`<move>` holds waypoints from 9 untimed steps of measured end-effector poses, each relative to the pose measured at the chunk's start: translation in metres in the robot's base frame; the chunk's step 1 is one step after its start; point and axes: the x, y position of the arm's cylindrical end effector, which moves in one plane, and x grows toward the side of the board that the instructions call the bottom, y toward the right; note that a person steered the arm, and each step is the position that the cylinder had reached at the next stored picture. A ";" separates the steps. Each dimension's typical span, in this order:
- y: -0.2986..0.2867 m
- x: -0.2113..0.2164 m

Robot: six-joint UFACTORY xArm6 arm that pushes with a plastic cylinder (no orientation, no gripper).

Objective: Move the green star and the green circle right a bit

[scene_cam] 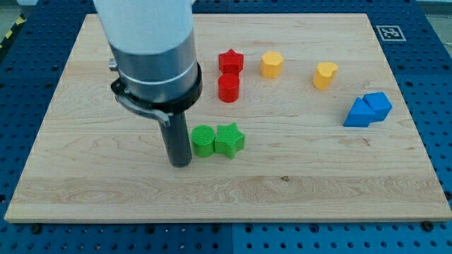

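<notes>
tip: my tip [181,164] is down on the wooden board [85,190], lower left of centre; no jaws on this rig, just a bare rod, so nothing to open, close or hold.
key relation: green circle [203,140] sits at about 2 o'clock from the tip, just beside the rod; can't tell if they touch.
pair: green star [229,139] is at 3 o'clock from the circle, the two touching or as good as.
line-up: tip, circle, star run left to right in a near-straight row, rising slightly to the view's right.
push read: my judgement, a shove toward 3 o'clock should carry both at once, circle driving star.
offset risk: tip is a little below the circle's centre, so the pair may drift toward 1 o'clock or the circle may slip past the star.
path ahead: board at 3 o'clock of the star looks bare for a good stretch.
arm pose: rod upright, wide grey and white housing [152,49] straight above it, hiding the board behind at 11 to 12 o'clock.
red star [230,61] and red cylinder [228,89]: 12 o'clock of the green pair, near, out of the push line.
yellow blocks [271,64] [325,75]: 1 o'clock, well apart.
blue blocks [368,110]: 2 o'clock, far right, touching each other.
</notes>
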 end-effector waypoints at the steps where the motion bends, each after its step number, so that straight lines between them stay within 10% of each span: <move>1: 0.000 -0.018; 4: -0.044 0.012; 9: 0.056 -0.030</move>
